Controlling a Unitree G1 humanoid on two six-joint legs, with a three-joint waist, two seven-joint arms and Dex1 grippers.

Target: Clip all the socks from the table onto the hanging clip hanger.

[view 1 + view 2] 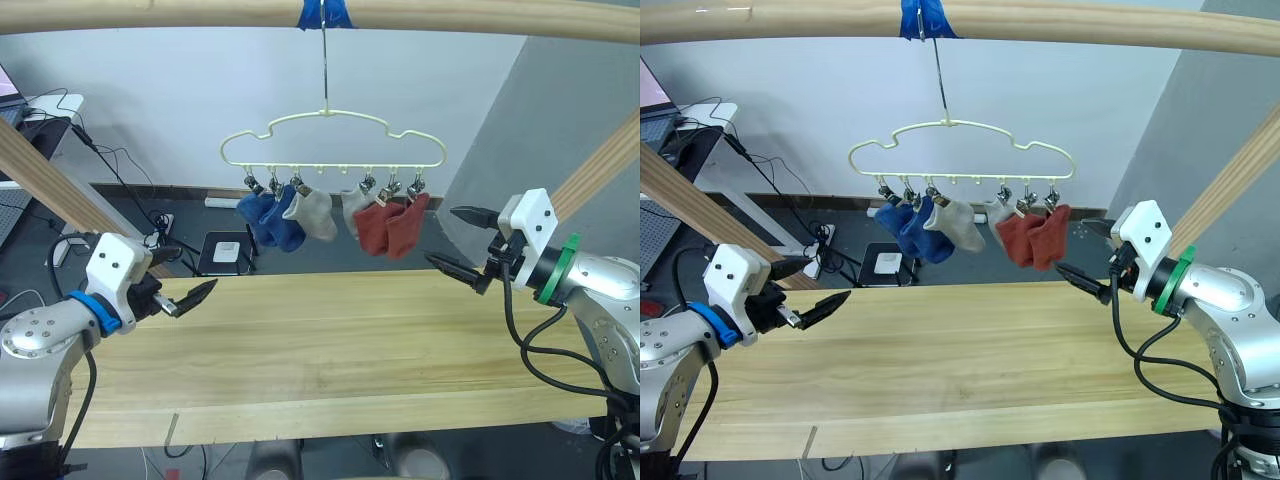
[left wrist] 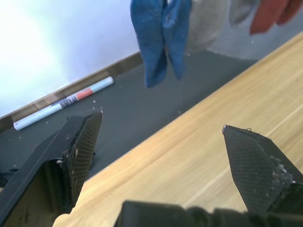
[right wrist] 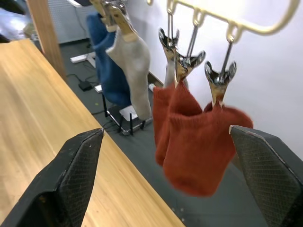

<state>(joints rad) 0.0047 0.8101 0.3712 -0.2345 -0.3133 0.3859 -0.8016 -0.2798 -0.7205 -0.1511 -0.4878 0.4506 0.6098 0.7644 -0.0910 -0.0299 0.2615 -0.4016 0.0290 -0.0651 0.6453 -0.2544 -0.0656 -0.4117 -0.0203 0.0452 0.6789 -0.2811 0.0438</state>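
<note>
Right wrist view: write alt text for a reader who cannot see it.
Two rust-red socks hang from metal clips on a pale-yellow clip hanger, framed between the open right gripper. A grey sock and blue socks hang beyond, above the wooden table.

Your robot's arms: silver-grey rounded shells, white boxy wrist blocks with small screws, black looping cables. Left gripper sits past a blue wrist ring, right gripper past a green one; black jaws, cross-hatched pads.
</note>
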